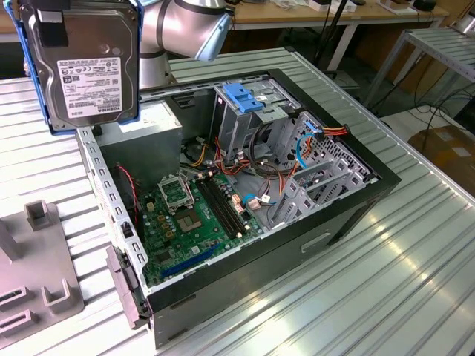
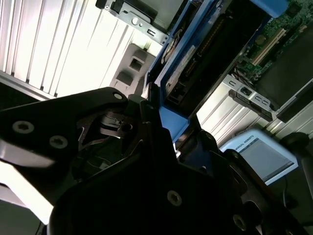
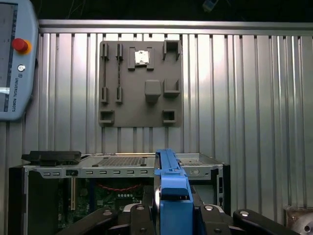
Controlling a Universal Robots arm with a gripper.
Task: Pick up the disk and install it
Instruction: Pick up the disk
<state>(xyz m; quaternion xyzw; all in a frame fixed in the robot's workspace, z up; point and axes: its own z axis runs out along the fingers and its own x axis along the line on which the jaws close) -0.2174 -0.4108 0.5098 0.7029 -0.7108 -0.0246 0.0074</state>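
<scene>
The disk (image 1: pixel 89 67), a grey metal hard drive in a bright blue carrier rail, hangs upright in the air at the exterior view's upper left. It sits above and beside the open computer case (image 1: pixel 356 193). In the first wrist view I see the disk (image 3: pixel 168 188) edge-on, over the case's near wall, with my gripper (image 3: pixel 171 213) shut on its blue rail. One black finger (image 3: pixel 137 215) presses on each side. The second wrist view shows the disk (image 2: pixel 195 63) reaching out from my gripper (image 2: pixel 164 129) toward the case.
Inside the case lie a green motherboard (image 1: pixel 193 215), a drive cage topped by a fixed blue bracket (image 1: pixel 245 96), cables and a power supply (image 1: pixel 148 126). A grey fixture plate (image 3: pixel 142 83) rests on the slatted metal table (image 1: pixel 415 282). A teach pendant (image 3: pixel 14 58) lies at the table's edge.
</scene>
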